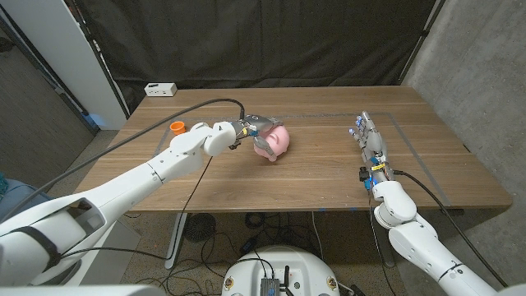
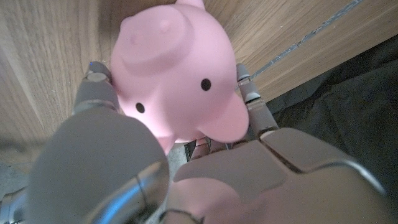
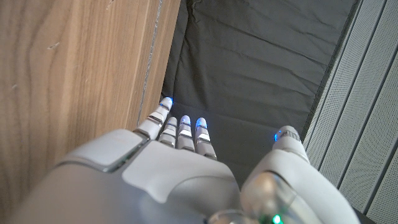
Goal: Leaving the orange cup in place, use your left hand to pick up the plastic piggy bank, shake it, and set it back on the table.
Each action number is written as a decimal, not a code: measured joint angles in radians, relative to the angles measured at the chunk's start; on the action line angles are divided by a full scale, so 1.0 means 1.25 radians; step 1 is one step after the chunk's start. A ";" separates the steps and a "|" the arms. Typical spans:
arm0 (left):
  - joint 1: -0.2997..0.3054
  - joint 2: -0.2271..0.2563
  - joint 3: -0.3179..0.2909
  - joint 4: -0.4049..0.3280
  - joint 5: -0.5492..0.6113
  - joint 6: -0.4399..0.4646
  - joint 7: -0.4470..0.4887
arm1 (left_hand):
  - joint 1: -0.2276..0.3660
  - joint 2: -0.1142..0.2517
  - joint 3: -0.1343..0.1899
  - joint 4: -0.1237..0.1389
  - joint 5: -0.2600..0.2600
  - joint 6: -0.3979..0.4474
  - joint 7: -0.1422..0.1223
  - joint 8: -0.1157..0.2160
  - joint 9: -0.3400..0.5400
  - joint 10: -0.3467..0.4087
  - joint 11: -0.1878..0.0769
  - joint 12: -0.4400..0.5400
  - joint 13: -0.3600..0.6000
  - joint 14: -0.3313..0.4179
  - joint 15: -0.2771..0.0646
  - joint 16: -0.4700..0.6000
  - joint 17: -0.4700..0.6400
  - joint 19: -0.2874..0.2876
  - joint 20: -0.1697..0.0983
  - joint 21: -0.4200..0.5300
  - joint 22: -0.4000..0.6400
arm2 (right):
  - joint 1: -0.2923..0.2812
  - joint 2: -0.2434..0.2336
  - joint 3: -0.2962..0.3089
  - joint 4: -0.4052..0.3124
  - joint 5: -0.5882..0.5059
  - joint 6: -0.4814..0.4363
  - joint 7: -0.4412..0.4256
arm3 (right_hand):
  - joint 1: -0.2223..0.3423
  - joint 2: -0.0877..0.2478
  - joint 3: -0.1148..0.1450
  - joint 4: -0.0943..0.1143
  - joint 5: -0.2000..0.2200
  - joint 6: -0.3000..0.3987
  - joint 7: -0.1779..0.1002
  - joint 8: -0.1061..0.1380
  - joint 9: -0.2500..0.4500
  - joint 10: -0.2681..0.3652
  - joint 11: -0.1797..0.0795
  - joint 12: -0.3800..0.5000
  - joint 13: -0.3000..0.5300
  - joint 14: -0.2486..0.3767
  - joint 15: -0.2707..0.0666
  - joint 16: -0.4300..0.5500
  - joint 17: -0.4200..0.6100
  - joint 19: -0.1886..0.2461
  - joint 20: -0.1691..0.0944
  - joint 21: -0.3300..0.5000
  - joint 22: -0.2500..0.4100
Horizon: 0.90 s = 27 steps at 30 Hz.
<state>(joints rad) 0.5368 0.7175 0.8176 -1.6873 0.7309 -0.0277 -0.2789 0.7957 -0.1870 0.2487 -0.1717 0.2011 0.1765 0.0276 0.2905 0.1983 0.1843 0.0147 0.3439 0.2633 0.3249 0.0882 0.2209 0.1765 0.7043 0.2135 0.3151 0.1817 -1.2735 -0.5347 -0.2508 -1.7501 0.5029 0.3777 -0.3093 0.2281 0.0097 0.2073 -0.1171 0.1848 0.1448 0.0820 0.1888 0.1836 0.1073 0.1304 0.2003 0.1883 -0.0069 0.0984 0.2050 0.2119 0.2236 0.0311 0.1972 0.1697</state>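
On the wooden table, near its middle and toward the robot's left, the pink piggy bank is between the fingers of the left hand, which are still closing on it. From the head view the pig appears tilted, and whether it touches the table or sits just above it cannot be told. The left wrist view shows the pig close up, snout and both dark eyes facing the camera, with the fingers of the left hand reaching along both of its sides and still closing around it. The wood grain of the table lies behind the pig in that view.

The orange cup stands upright near the left edge of the table, beside the left forearm and apart from the pig.

The right hand is at the right side of the table, well apart from the pig, standing on its edge with fingers stretched out toward the far side and nothing in it. The right wrist view shows this hand with straight fingers side by side and the thumb set apart, holding nothing, the table alongside it.

A small white box sits at the far left corner of the table. A dark curtain hangs behind the table.
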 measured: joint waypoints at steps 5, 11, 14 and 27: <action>-0.010 -0.033 -0.003 0.077 -0.063 -0.034 0.025 | 0.045 -0.045 0.040 -0.006 -0.010 0.016 -0.002 0.032 0.021 0.012 0.009 0.032 0.031 0.028 0.028 0.024 0.009 0.110 -0.002 0.021 0.000 | -0.006 0.000 0.004 -0.003 0.005 0.004 -0.002 | 0.000 0.000 0.000 0.000 0.000 0.000 0.000 0.000 0.000 0.000 0.000 0.000 0.000 0.002 0.002 0.000 0.000 0.001 0.001 0.000 0.000; -0.011 -0.049 -0.002 0.117 -0.111 -0.062 0.052 | 0.064 -0.064 0.048 -0.007 -0.012 0.045 -0.013 0.046 0.026 0.030 0.001 0.049 0.045 0.043 0.041 0.044 0.018 0.138 -0.020 0.021 0.000 | -0.011 0.000 0.007 -0.006 0.011 0.004 -0.002 | 0.000 0.000 0.000 0.000 0.000 0.001 -0.007 0.000 0.000 0.003 -0.003 0.000 0.000 0.003 0.003 0.000 0.000 -0.002 0.004 0.000 0.000; -0.010 -0.053 -0.002 0.126 -0.125 -0.068 0.064 | 0.070 -0.070 0.053 -0.008 -0.014 0.058 -0.015 0.055 0.030 0.045 0.001 0.055 0.050 0.055 0.041 0.046 0.018 0.145 -0.028 0.027 0.000 | -0.012 -0.001 0.008 -0.006 0.013 0.004 -0.001 | 0.000 0.000 0.000 0.000 0.000 0.001 -0.007 0.000 0.000 0.003 -0.003 0.000 0.000 0.003 0.003 0.000 0.000 -0.002 0.004 0.000 0.000; 0.018 -0.051 -0.016 0.112 -0.160 -0.046 0.139 | 0.090 -0.090 0.053 -0.008 -0.006 0.091 -0.013 0.084 0.031 0.073 -0.002 0.072 0.062 0.092 0.061 0.058 0.021 0.159 -0.054 0.033 0.002 | -0.017 -0.002 0.012 -0.006 0.024 0.011 0.011 | 0.000 0.000 0.000 0.000 0.000 0.001 -0.007 0.000 0.000 0.003 -0.003 0.000 0.004 0.007 0.007 0.000 0.000 0.003 0.008 0.000 0.000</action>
<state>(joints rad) 0.5597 0.6539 0.7976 -1.5477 0.5307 -0.0854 -0.1057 0.9083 -0.2997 0.3154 -0.1818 0.1935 0.2897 0.0110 0.3958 0.2369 0.2755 0.0127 0.4339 0.3411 0.4397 0.1642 0.2930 0.2022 0.9027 0.1457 0.3563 0.1841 -1.2948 -0.5366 -0.2356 -1.7582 0.5331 0.3915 -0.2955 0.2281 0.0096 0.2073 -0.1171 0.1849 0.1463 0.0728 0.1888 0.1836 0.1107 0.1268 0.2003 0.1933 0.0019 0.1072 0.2050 0.2117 0.2268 0.0416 0.1973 0.1697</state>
